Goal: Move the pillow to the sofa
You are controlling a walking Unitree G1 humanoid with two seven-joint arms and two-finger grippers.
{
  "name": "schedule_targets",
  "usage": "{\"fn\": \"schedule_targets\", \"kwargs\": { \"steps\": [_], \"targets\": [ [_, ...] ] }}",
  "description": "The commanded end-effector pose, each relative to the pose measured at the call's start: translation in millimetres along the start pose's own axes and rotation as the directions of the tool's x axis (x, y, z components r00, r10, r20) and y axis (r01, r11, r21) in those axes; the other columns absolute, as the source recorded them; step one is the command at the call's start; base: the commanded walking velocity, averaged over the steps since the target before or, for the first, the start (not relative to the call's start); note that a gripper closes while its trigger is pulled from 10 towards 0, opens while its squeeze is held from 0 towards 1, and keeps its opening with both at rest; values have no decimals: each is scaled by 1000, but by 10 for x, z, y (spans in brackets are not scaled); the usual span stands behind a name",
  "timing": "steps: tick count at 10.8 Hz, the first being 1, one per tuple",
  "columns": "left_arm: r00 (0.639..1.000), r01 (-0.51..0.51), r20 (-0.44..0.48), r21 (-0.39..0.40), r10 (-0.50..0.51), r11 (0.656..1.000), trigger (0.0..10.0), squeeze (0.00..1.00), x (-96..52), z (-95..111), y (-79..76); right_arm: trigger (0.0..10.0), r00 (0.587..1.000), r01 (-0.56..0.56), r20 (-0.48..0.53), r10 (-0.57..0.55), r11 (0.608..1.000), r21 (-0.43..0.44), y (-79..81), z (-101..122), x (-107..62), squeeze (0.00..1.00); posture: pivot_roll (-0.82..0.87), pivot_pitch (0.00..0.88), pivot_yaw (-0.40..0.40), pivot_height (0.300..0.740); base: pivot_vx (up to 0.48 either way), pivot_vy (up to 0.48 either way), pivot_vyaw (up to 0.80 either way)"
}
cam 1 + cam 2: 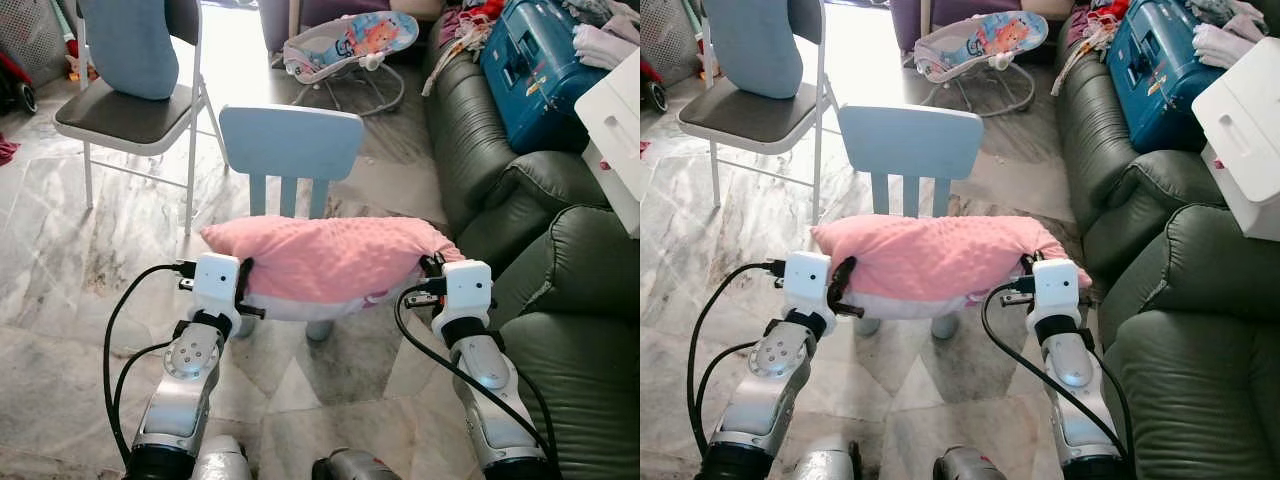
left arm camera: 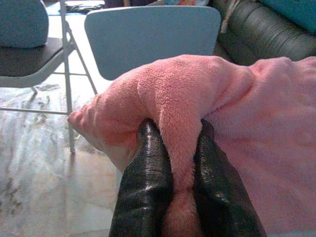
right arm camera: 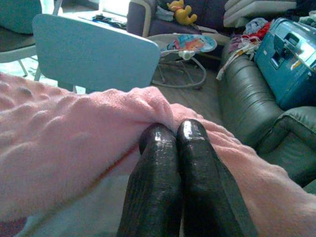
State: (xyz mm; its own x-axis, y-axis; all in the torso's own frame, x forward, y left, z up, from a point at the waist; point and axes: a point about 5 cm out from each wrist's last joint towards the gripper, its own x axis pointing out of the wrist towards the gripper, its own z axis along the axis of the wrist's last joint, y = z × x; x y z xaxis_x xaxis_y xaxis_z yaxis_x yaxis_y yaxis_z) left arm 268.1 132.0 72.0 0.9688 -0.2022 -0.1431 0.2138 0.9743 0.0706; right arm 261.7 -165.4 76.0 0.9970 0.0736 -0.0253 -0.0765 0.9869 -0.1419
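One pink pillow (image 1: 330, 258), two grippers, one small blue chair (image 1: 290, 145).
Wrist views show the left gripper (image 2: 175, 148) fingers clamped on a pillow fold, the right gripper (image 3: 176, 136) fingers pinched together on its edge; green sofa (image 1: 560, 300) lies right.

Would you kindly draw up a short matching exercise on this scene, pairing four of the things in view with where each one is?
Things:
1. pink pillow
2. blue suitcase
3. baby bouncer
4. blue cushion

Places:
A. on the green sofa
B. on the folding chair
C. pinched at both ends by the left gripper and right gripper, over the small blue chair
D. on the floor beyond the small blue chair

Pairs: 1-C, 2-A, 3-D, 4-B
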Motion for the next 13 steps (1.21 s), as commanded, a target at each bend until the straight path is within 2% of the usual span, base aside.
{"fn": "schedule_targets", "kwargs": {
  "steps": [1,6,9,11,13],
  "targets": [
    [999,41,22,5,-42,999,10000,0,17,52,-57,10000,1000,1,3,-1,1000,-4,-23,13,11,0,-31,79,-85,740,0,0,-800],
    [997,68,25,-7,-67,998,10000,0,5,53,-80,10000,1000,-1,3,1,1000,-11,-12,4,9,0,-32,81,-81,740,200,0,-800],
    [998,55,16,-25,-54,998,10000,0,9,36,-92,10000,1000,-2,-1,2,1000,-11,-10,-10,-3,0,-37,84,-84,740,0,0,-800],
    [998,61,19,-40,-60,997,10000,0,12,36,-102,10000,1000,-7,2,7,1000,-13,-9,-9,-2,0,-37,84,-85,740,0,139,0],
    [998,66,19,-36,-65,997,10000,0,1,31,-107,10000,1000,-9,1,9,1000,-13,-2,-8,-2,0,-37,87,-86,740,0,480,0]
  ]
}}
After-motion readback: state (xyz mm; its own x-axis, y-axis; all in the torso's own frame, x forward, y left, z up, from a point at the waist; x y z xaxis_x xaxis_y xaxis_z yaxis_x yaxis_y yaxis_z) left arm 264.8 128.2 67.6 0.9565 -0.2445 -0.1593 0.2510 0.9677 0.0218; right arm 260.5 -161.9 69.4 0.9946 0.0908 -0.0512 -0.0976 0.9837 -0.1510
